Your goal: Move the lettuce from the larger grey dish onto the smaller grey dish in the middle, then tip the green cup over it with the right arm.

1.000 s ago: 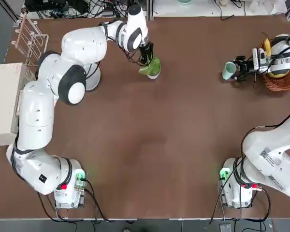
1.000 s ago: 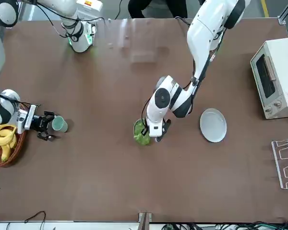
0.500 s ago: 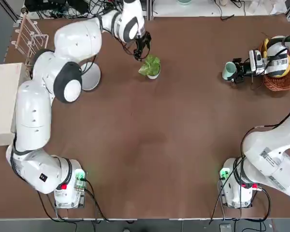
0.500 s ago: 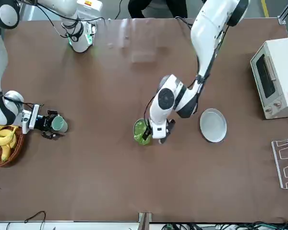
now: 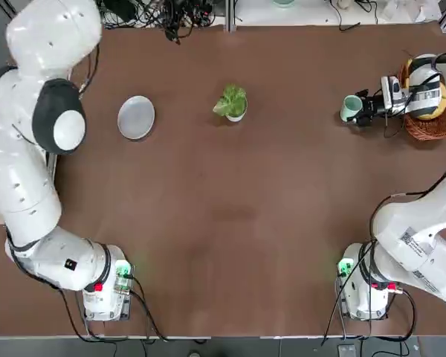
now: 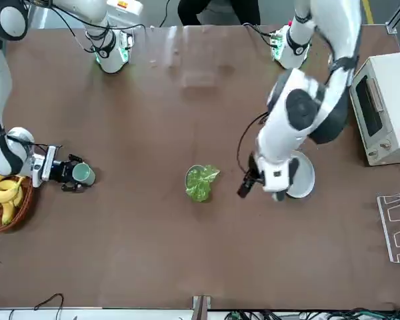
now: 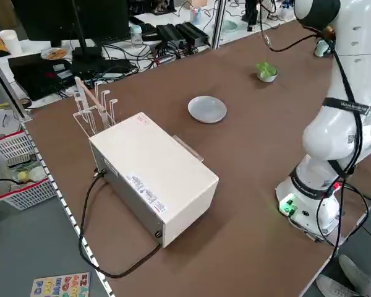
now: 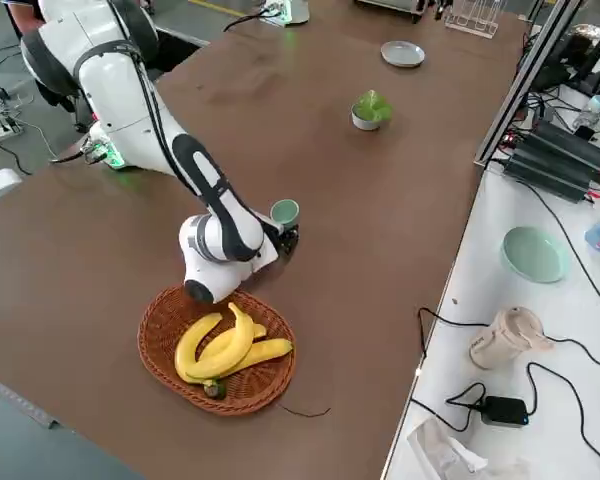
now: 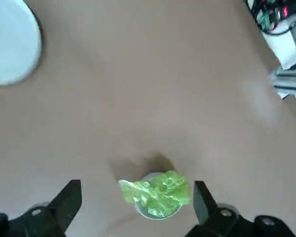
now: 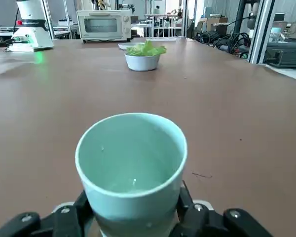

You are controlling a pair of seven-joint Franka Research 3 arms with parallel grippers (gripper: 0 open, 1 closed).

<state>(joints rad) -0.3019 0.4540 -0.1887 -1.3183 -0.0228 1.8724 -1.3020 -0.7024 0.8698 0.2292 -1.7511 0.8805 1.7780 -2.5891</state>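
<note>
Green cup (image 10: 131, 168) clenched in right tool (image 10: 133, 210); lettuce (image 9: 155, 191) below released left tool (image 9: 135, 210).

A wicker basket (image 8: 218, 352) holding a bunch of bananas (image 8: 225, 345) sits near one end of the brown counter (image 5: 238, 223). At the other end stand a white toaster oven (image 6: 381, 109) and, just beside it, a wire rack (image 6: 397, 223). Cables (image 7: 173, 34) clutter the neighbouring desk.
</note>
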